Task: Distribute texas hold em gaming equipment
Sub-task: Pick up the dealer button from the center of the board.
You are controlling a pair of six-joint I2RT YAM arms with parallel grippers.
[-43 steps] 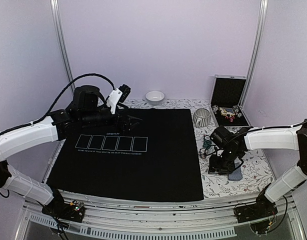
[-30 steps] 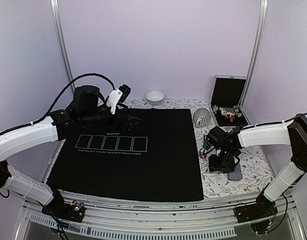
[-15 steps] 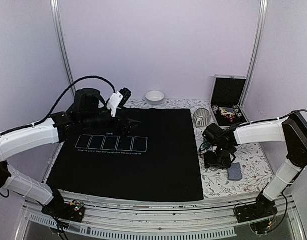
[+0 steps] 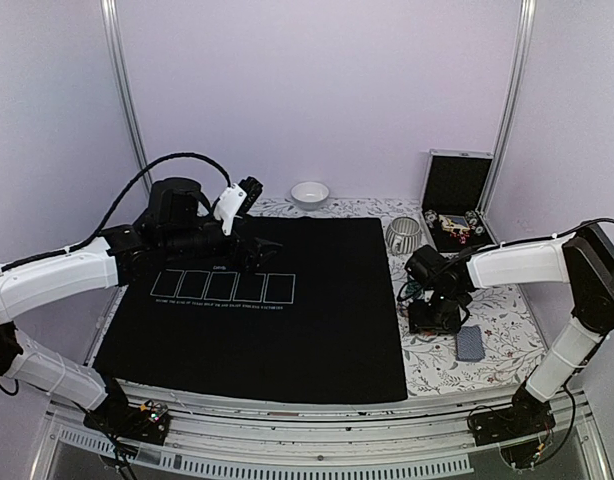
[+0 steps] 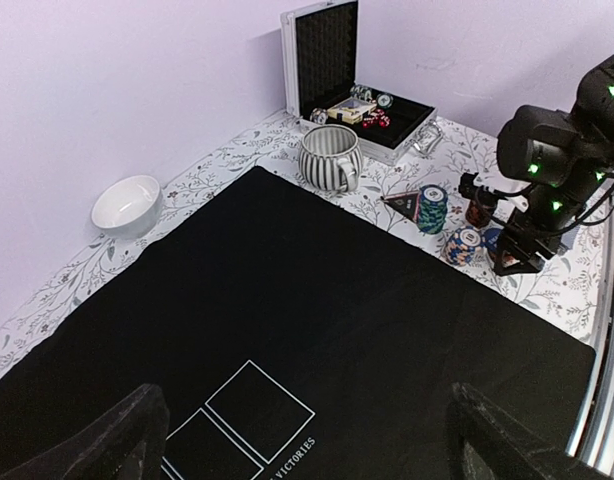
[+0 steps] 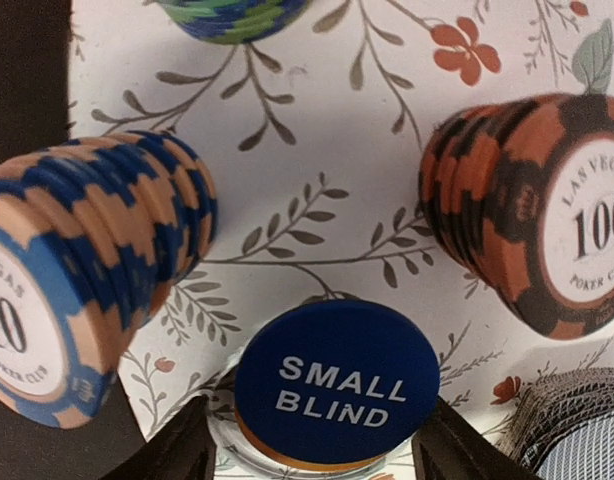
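Fingers (image 6: 182, 450) of the right claw (image 6: 312, 425) stand half spread on either side of a blue disc (image 6: 337, 385) lettered SMALL BLIND. The disc lies flat on the floral bench (image 4: 509, 300) with an orange edge showing beneath it. Whether the fingers actually pinch the disc, I cannot tell. In the wrist view a blue chip stack (image 6: 97, 270) marked 10 stands just left of the disc at the border of the black mat (image 4: 287, 340). An orange-and-black chip stack (image 6: 527, 210) marked 100 stands just to the right, and a green chip stack (image 6: 232, 15) is just beyond them. A red triangular marker (image 5: 402, 200) lies near the green stack, towards the ribbed mug (image 4: 405, 235). Blue-grey-backed playing cards (image 4: 470, 343) rest on the bench on the near side of that claw, apart from the chips.

Over the far left part of the mat the left claw (image 5: 307, 410) hovers, spread wide with nothing between its fingers. A white bowl (image 4: 309, 193) sits beyond the mat's far edge, and an open case (image 4: 457, 200) stands at the far right corner.
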